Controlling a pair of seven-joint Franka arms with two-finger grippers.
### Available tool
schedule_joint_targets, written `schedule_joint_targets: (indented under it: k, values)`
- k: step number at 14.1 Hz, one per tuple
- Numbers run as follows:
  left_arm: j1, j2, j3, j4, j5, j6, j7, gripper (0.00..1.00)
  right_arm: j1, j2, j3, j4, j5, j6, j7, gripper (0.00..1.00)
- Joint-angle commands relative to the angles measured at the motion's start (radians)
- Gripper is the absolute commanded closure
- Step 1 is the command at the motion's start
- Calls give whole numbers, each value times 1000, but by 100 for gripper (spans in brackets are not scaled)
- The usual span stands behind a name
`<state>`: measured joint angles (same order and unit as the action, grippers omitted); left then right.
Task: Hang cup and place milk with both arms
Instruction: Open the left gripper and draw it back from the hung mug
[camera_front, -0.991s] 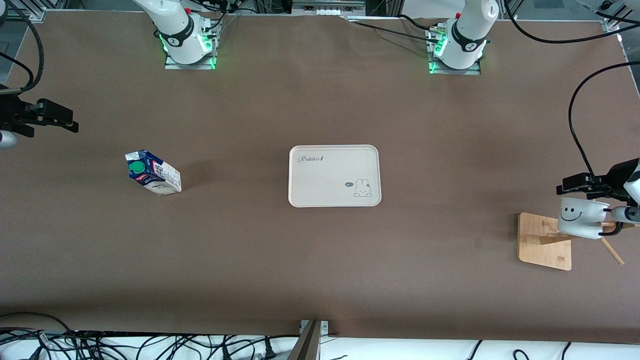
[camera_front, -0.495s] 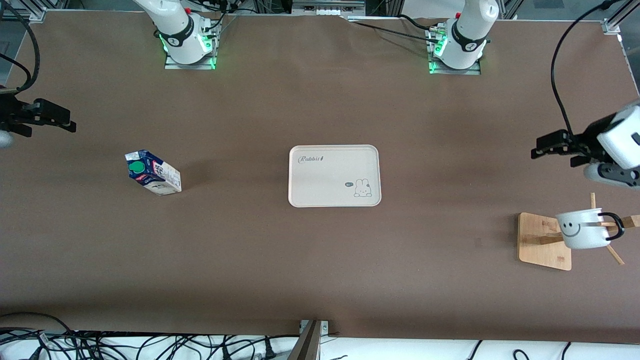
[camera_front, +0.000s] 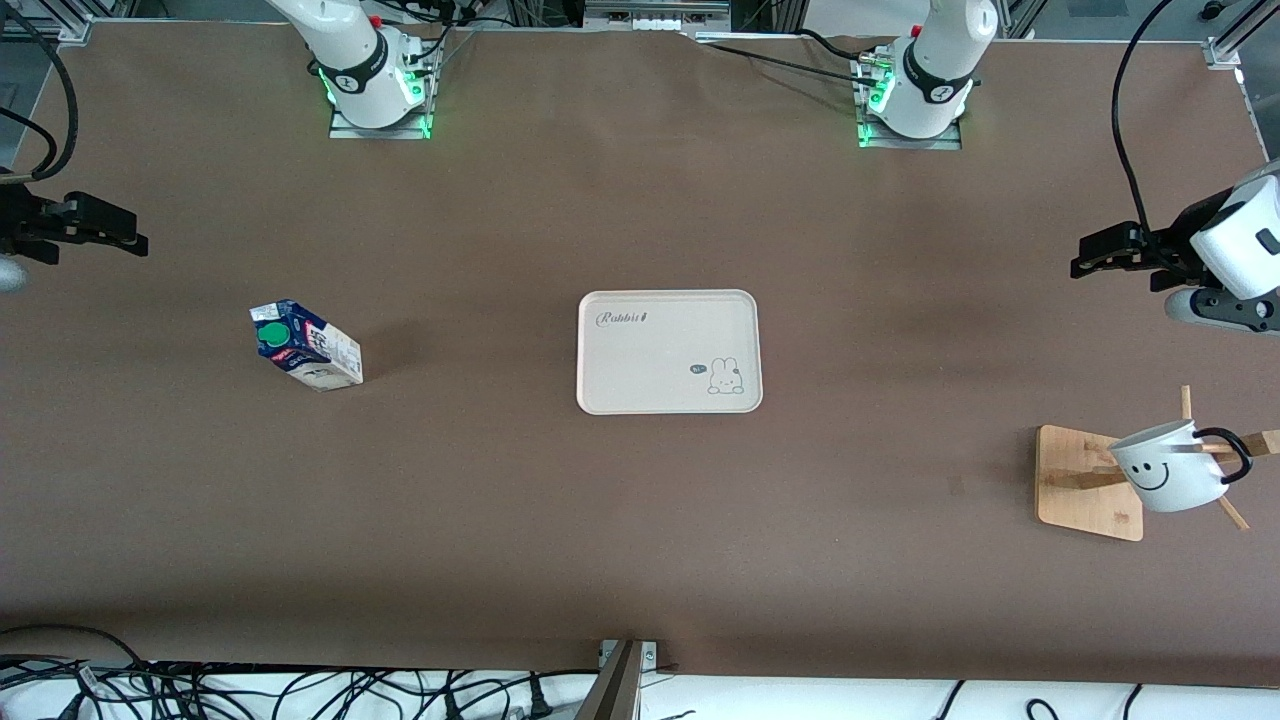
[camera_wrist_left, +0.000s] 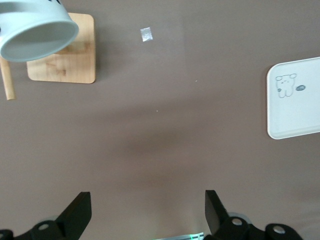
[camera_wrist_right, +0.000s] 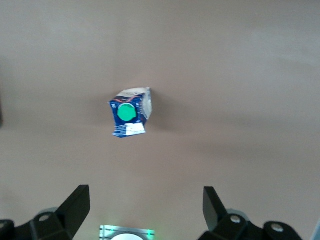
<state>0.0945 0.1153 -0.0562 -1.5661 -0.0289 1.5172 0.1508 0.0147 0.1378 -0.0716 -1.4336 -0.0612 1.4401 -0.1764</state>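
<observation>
The white cup (camera_front: 1168, 468) with a black smiley face hangs by its black handle on a peg of the wooden rack (camera_front: 1088, 483) at the left arm's end of the table; it also shows in the left wrist view (camera_wrist_left: 36, 29). My left gripper (camera_front: 1105, 253) is open and empty, up over bare table, apart from the cup. The milk carton (camera_front: 303, 345), blue and white with a green cap, stands on the table toward the right arm's end; it also shows in the right wrist view (camera_wrist_right: 130, 113). My right gripper (camera_front: 100, 228) is open and empty, up at that end of the table.
A white tray (camera_front: 668, 351) with a rabbit drawing lies at the table's middle; its corner shows in the left wrist view (camera_wrist_left: 295, 102). Cables hang at both table ends and along the edge nearest the front camera.
My left gripper has let go of the cup and drawn up and away from the rack. The cup now hangs tilted on the peg. The right gripper has shifted slightly.
</observation>
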Motion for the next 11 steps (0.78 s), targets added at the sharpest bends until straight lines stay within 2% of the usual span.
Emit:
schedule_joint_targets:
  k: [1,3,6,11]
  values:
    - [-13,-80,-20,-87,46,53,-51,0,-16,2,58,19,-94,-17,14,0]
    - [-18,-120,-22,-146,41,102,-51,0,-18,2,58,19,-85,-15,14,0]
    - [-7,-121,-22,-146,6,126,-53,0,-25,2,56,19,3,0,23,0]
    - [-1,-123,-20,-144,-17,136,-59,0,-30,2,58,18,4,20,25,0]
